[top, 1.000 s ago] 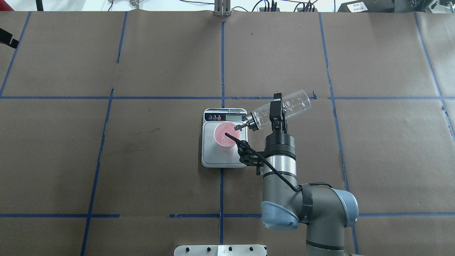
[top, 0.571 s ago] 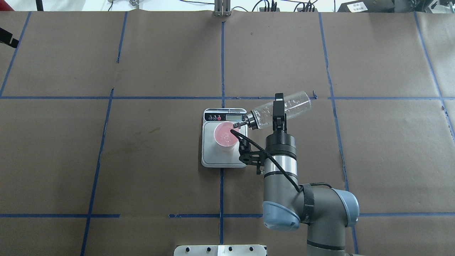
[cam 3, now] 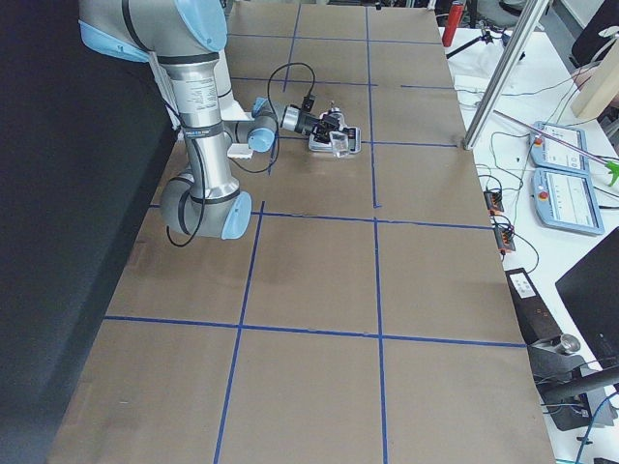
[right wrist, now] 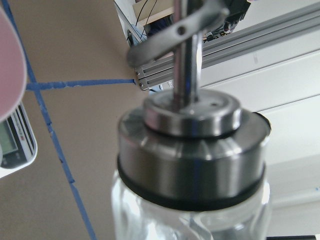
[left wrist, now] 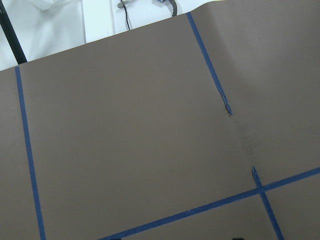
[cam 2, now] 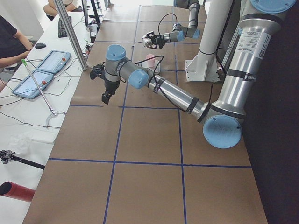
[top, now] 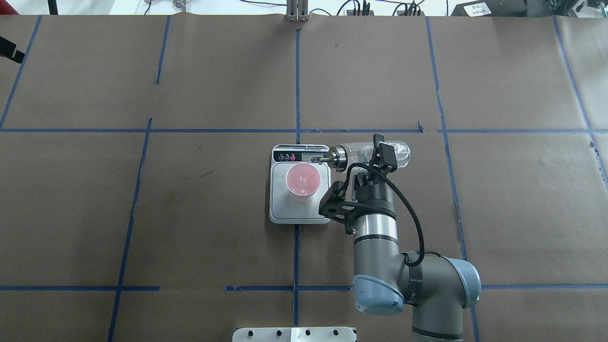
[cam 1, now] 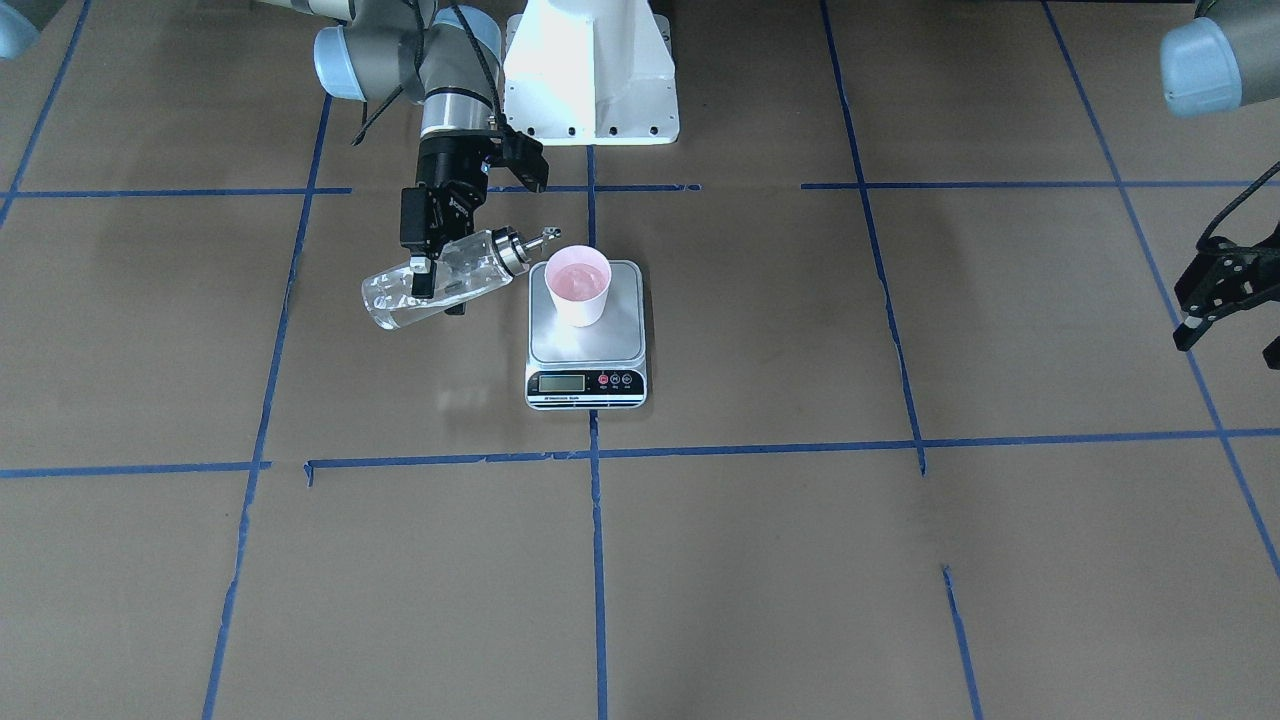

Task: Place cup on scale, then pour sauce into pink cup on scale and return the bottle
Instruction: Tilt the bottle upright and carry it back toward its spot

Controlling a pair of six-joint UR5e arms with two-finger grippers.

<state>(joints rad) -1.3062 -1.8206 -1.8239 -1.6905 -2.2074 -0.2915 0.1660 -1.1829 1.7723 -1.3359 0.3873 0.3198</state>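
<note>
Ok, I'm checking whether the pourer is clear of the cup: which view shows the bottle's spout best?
Exterior front-facing: the spout shows in profile beside the cup. Overhead, it blends into the dark strip of the scale. The right wrist view shows it close but blurred, the cup a sliver. Side views: too small.

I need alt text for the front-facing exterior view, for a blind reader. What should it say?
The right pincer holds a clear glass bottle tipped on its side, its spout close to the rim of a pink cup standing on a kitchen scale. The left pincer hangs open at the view's right edge, far from them.
</note>
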